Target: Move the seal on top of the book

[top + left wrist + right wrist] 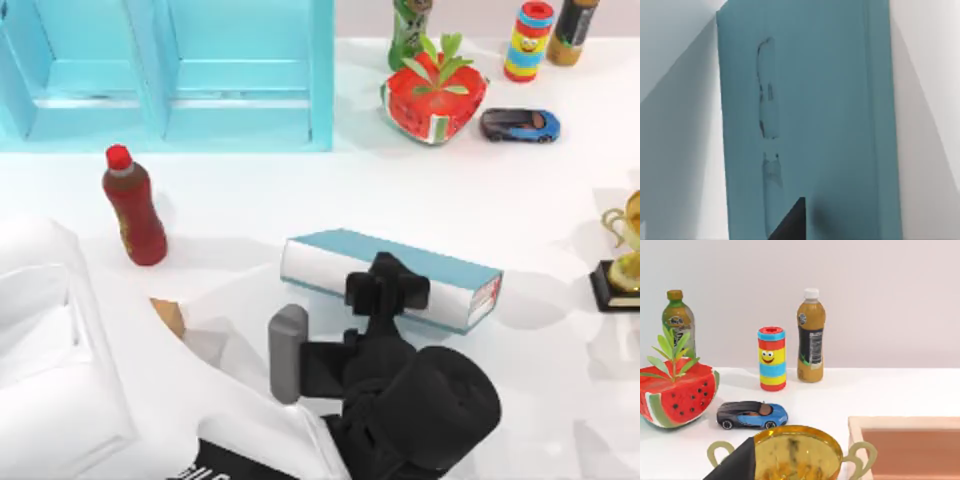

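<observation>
Left pincer: over the book; finger gap cannot be told.
Book: flat on the worktop.

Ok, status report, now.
Left end effector above book. Right arm parked by trophy. Red bottle stands apart from book.

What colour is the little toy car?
Blue and black toy car, clearest in the right wrist view.

White table — book, red bottle, toy car.
</observation>
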### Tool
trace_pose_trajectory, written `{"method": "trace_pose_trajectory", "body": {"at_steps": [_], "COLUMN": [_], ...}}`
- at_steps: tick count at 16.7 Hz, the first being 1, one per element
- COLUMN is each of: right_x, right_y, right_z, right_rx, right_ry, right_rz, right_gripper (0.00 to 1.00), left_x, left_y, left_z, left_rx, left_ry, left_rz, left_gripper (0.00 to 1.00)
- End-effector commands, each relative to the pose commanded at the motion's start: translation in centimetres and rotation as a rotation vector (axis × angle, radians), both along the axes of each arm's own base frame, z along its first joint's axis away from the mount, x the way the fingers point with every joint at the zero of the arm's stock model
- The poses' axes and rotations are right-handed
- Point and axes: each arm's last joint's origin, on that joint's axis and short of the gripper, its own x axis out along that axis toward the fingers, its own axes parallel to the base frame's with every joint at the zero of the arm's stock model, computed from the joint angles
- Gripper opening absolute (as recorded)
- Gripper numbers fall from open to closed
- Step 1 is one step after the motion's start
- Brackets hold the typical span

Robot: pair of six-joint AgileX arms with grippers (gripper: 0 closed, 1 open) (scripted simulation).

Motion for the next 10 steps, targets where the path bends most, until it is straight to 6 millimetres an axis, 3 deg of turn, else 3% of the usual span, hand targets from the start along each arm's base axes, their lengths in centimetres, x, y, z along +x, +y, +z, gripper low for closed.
{"method": "trace_pose_trajectory", "body": {"at_steps": [2, 3, 10], "right_x": [0.00, 0.00, 0.00], "right_y": [0.00, 0.00, 0.00], "right_z": [0.00, 0.00, 0.00], "right_rx": [0.000, 0.000, 0.000], "right_ry": [0.000, 0.000, 0.000], "right_rz": [0.000, 0.000, 0.000], "right_gripper": [1.00, 1.00, 1.00], "left_x": [0.00, 0.00, 0.00], "left_y": [0.00, 0.00, 0.00], "left_z": [0.00, 0.00, 0.00], "left_rx": [0.000, 0.000, 0.000], "left_ry": [0.000, 0.000, 0.000], "left_rz": [0.000, 0.000, 0.000], "left_gripper": [0.98, 1.00, 1.00]}}
